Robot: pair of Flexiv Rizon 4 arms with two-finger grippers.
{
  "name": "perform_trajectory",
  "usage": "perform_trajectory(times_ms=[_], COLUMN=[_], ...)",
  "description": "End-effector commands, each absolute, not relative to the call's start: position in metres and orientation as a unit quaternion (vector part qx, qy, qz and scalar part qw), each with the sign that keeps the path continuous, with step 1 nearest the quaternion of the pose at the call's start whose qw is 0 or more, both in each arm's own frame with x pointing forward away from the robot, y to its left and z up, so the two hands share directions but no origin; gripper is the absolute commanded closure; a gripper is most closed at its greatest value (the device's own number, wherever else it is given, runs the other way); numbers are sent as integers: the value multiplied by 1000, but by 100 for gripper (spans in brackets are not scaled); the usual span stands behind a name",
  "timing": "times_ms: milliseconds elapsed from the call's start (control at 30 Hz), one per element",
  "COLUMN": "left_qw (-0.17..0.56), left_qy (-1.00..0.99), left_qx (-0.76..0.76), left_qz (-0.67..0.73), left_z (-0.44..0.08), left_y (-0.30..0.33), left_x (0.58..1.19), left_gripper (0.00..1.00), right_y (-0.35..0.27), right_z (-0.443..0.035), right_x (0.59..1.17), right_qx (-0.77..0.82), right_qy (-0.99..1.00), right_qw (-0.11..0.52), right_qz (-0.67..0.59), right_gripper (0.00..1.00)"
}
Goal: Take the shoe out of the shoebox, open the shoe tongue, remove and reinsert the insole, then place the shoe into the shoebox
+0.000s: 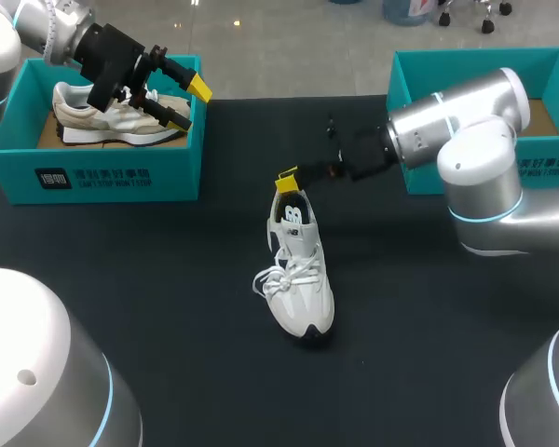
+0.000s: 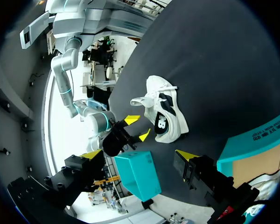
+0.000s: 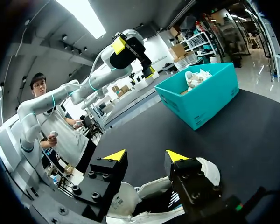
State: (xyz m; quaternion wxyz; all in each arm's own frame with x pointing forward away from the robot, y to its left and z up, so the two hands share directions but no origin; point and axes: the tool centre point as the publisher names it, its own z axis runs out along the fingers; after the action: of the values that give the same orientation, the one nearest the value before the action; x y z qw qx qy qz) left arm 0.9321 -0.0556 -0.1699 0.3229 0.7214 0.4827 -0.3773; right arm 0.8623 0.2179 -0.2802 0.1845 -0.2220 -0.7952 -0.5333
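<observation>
Risk sits at the heel: right end effector [image 1: 293,177], spread and empty, is poised over the collar of the white shoe [image 1: 298,284] mid-frame on the worktop [image 1: 168,279]; closing off-centre could topple it. Left end effector [image 1: 188,102] hangs open, empty, upper left.

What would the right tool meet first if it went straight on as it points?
Probably the heel of the white shoe, just under the right tool and its open tips; past that, the black table. Depth is unclear.
</observation>
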Motion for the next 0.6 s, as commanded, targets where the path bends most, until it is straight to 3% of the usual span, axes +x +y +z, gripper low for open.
perform_trajectory(times_ms=[33,267,367,600], left_qw=[322,322,322,322], left_qy=[483,483,483,483], left_qx=[722,722,722,722], left_qz=[-376,-376,-376,-376], left_z=[-169,-169,-169,-169], left_y=[-55,-55,-55,-55], left_x=[932,932,932,932], left_gripper=[0,0,0,0], right_y=[214,213,212,213], right_z=[-276,-270,-266,-264], right_x=[854,869,874,878], right_qx=[-250,-298,-326,-377], right_qy=[-791,-789,-785,-792], right_qw=[170,155,146,131], right_qz=[-532,-515,-506,-462], right_gripper=[60,78,100,100])
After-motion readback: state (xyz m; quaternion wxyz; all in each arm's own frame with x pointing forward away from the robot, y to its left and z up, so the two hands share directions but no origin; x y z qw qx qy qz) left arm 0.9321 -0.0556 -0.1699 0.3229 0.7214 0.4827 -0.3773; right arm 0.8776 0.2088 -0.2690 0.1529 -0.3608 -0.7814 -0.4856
